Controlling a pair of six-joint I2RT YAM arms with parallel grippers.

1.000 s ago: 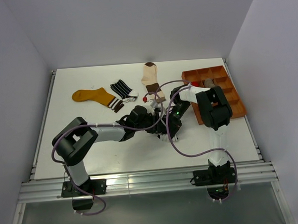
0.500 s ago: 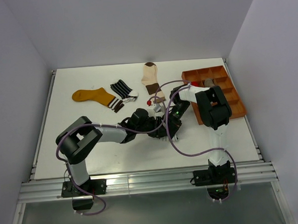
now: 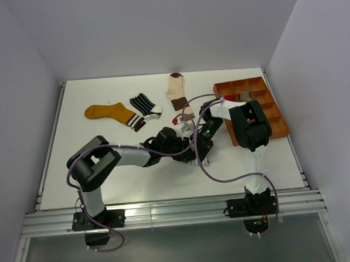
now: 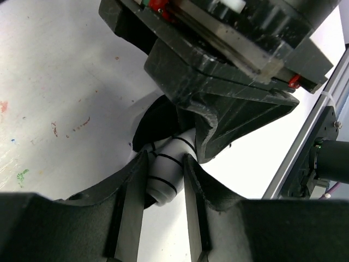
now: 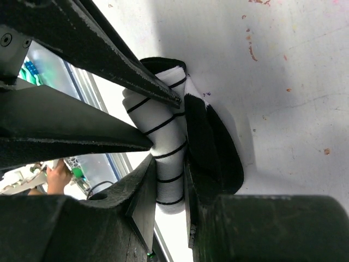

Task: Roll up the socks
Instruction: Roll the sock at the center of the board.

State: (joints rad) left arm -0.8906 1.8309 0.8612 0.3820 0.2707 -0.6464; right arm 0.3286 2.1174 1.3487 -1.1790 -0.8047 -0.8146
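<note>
A white sock with thin black stripes, rolled into a tube point(image 4: 166, 172), lies low over the table between both grippers. My left gripper point(image 4: 163, 169) is closing on one end of the roll. My right gripper point(image 5: 170, 180) is shut on the same white striped sock point(image 5: 163, 142), with a black fabric part point(image 5: 212, 147) bulging beside it. In the top view the two grippers, left point(image 3: 185, 148) and right point(image 3: 200, 146), meet mid-table and hide part of the roll. Three more socks lie flat at the back: mustard-yellow point(image 3: 109, 114), black with white stripes point(image 3: 143, 103), cream with brown point(image 3: 177, 90).
The orange-brown compartment tray point(image 3: 278, 117) stands at the right, close to the right arm, with something brownish in a back compartment point(image 3: 245, 96). White walls close in the table on the left, the back and the right. A metal rail runs along the near edge point(image 3: 167, 213).
My left arm has dropped a little toward the table, closer to the right gripper, and its jaws have narrowed slightly on the roll. The right arm has not moved.
</note>
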